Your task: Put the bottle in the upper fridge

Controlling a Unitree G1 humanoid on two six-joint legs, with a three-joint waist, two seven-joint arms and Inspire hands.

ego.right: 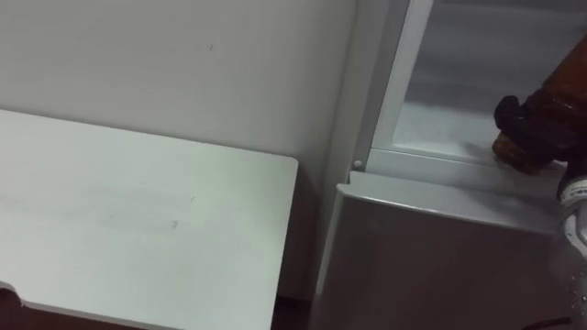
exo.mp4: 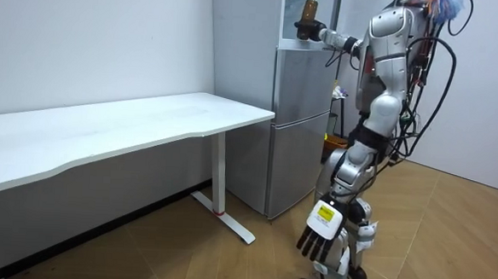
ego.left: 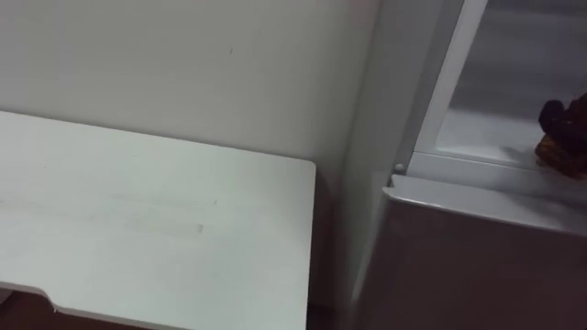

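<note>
I stand in front of a grey fridge (exo.mp4: pixel 301 125). Its upper compartment (ego.right: pixel 449 82) is open, with a pale interior. My right hand (ego.right: pixel 516 117) reaches in from the right and is curled round a brown bottle (ego.right: pixel 561 81). It holds the bottle upright at the compartment's front edge, just over its floor. In the room view the bottle (exo.mp4: pixel 310 6) stands up out of the right hand (exo.mp4: pixel 306 30) at the top of the fridge. My left hand (exo.mp4: pixel 319 235) hangs by my leg with straight fingers and holds nothing.
A long white table (ego.left: pixel 138 220) stands against the wall to the left of the fridge, with a narrow gap between them. The fridge's lower door (ego.right: pixel 440 257) is closed. The floor is wood, and there is open room behind me.
</note>
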